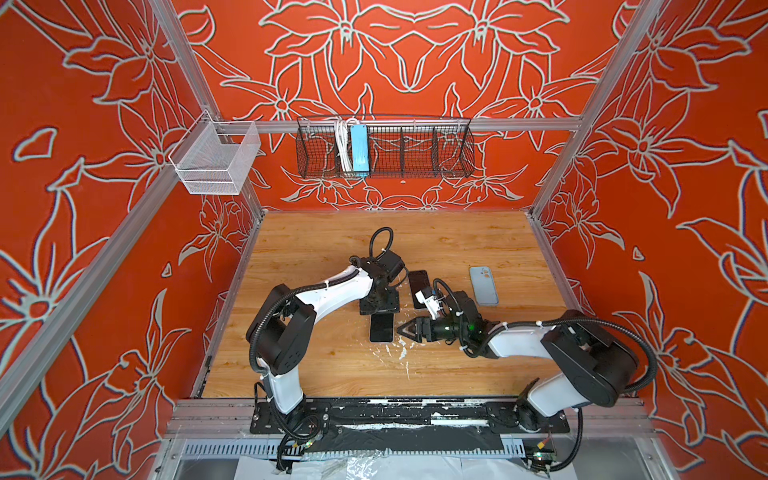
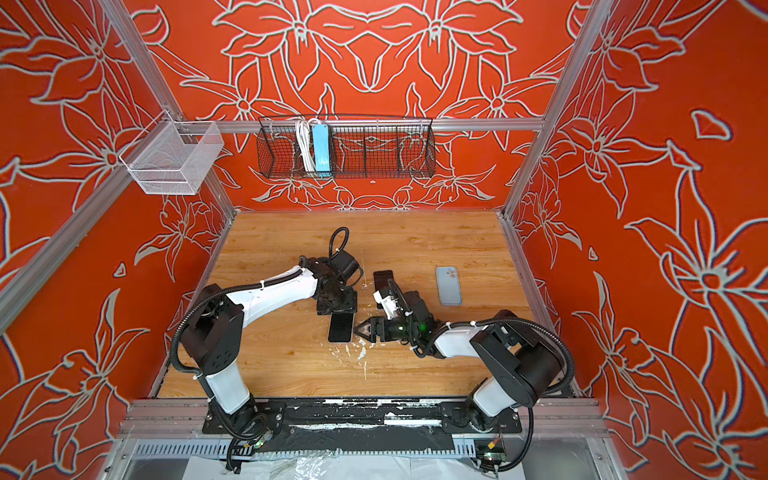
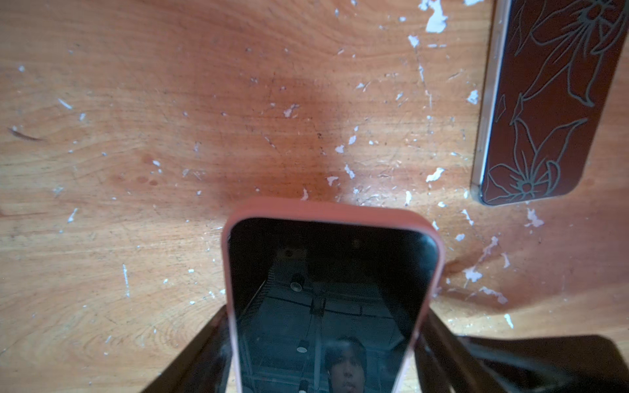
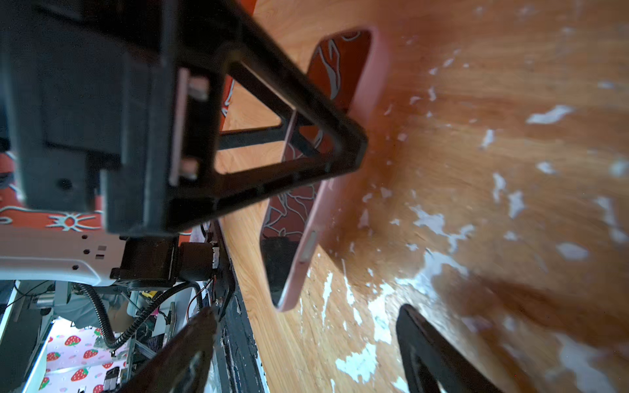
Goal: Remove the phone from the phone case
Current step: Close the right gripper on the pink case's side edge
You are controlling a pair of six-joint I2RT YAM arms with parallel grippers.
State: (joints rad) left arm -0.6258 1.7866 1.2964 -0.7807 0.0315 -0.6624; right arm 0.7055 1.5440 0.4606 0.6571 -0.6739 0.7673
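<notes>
The phone (image 3: 333,272) has a dark screen and sits in a pink phone case (image 3: 326,211). My left gripper (image 3: 323,340) is shut on the long sides of the cased phone. In both top views the cased phone (image 1: 381,328) (image 2: 340,328) sticks out of the left gripper (image 1: 380,305) (image 2: 337,305) toward the table's front. My right gripper (image 1: 400,330) (image 2: 356,329) points at the phone's right edge, a short way off. In the right wrist view the right gripper (image 4: 306,354) is open and empty, with the pink case edge (image 4: 306,238) ahead of it.
A second dark phone (image 1: 417,286) (image 3: 544,102) lies flat just behind the right gripper. A blue-grey phone-shaped item (image 1: 483,286) lies face down further right. White flecks (image 1: 402,353) mark the wooden table (image 1: 311,365). Wire baskets (image 1: 384,147) hang on the back wall.
</notes>
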